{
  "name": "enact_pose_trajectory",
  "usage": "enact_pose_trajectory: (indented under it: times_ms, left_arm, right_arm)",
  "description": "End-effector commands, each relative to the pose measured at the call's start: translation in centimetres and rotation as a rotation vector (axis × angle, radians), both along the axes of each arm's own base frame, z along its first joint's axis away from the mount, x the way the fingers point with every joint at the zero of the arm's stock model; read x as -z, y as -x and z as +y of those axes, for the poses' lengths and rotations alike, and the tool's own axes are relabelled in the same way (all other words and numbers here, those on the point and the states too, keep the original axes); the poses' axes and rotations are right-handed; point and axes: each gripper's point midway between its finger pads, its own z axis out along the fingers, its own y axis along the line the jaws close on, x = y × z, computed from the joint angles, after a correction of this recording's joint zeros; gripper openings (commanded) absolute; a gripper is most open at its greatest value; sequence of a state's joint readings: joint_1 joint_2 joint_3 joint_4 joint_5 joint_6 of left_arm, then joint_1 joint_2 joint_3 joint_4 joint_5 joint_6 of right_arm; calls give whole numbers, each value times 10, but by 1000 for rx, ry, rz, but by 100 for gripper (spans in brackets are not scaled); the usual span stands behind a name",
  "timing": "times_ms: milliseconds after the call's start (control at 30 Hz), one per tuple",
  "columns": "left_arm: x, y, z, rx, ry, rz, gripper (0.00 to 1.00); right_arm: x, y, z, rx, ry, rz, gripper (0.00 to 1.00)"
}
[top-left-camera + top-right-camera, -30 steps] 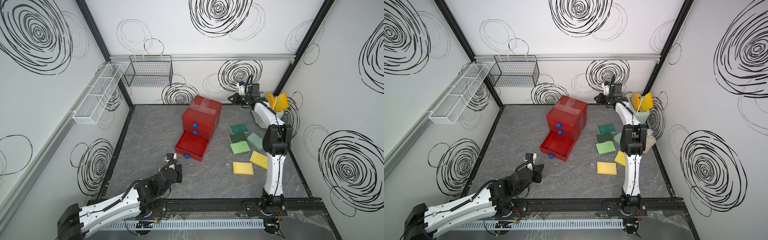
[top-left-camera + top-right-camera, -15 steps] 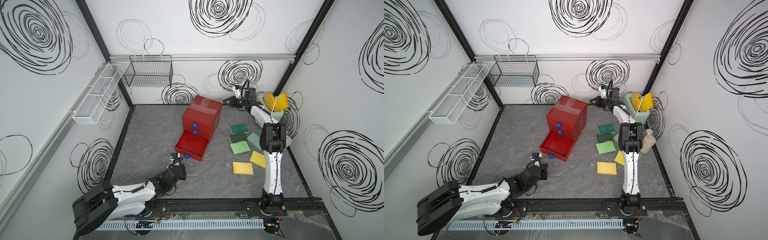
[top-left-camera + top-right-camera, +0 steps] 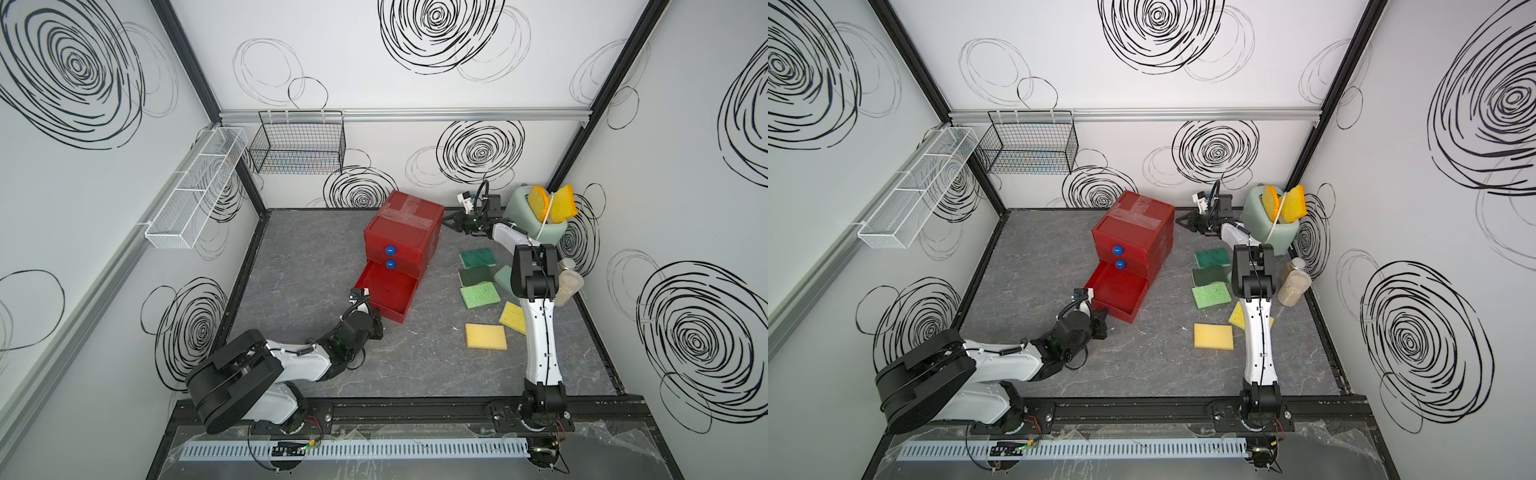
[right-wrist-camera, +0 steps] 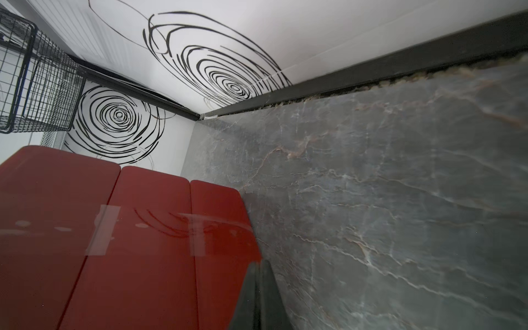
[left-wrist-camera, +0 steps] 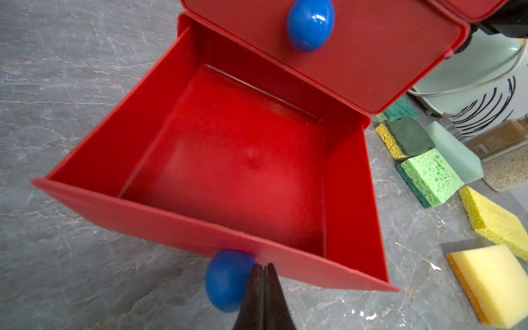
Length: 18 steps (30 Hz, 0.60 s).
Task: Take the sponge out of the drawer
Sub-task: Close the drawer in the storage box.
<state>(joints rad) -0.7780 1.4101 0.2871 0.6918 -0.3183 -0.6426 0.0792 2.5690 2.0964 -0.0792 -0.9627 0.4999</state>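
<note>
Left wrist view: open red drawer [image 5: 100, 148], bare inside; left jaws, right jaws clenched.

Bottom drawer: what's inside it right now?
Bottom drawer shows only bare red floor; nothing lies in it. Its rear edge, under the middle drawer, is partly covered.

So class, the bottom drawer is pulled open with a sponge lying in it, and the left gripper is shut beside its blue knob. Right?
Wrong: the left wrist view shows the open bottom drawer empty. The left gripper is shut beside its blue knob.
</note>
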Motion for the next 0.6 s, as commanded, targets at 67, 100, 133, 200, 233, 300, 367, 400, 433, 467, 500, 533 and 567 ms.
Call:
enact_pose_trajectory:
  times_ms: [67,100,133,200,233,300,367,400,433,467,500,533,567]
  left_arm:
    - [-16,-18,-12,5,68,-73,0]
    - [-14,-20,-13,5,69,-72,0]
    - [-13,-23,-14,1,73,-73,0]
    - [-11,-28,-17,2,77,-78,0]
    - [-10,-31,-19,5,78,-81,0]
    - [-13,-38,-22,5,83,-93,0]
    - [-16,-48,-26,8,89,-112,0]
    - [-19,-53,-28,9,95,-122,0]
    - [-22,-58,-32,17,101,-132,0]
    - [-25,-63,-36,27,109,-145,0]
    - [-28,-68,-40,36,111,-157,0]
    - [-31,-74,-44,42,108,-168,0]
    - [-34,-80,-49,48,105,-181,0]
  right_arm:
    - [-20,6,19,-72,-45,-60,0]
    - [-20,7,22,-81,-50,-60,0]
    - [-21,8,24,-92,-60,-61,0]
    - [-20,11,28,-115,-77,-58,0]
    - [-20,13,30,-126,-83,-59,0]
    - [-19,16,32,-137,-85,-56,0]
    - [-20,20,35,-151,-92,-57,0]
    - [-18,22,36,-154,-93,-56,0]
    - [-17,24,36,-159,-96,-55,0]
    - [-16,26,37,-169,-102,-53,0]
    - [-17,27,37,-177,-107,-54,0]
    - [-15,28,37,-182,-109,-49,0]
    - [-16,29,37,-187,-111,-47,0]
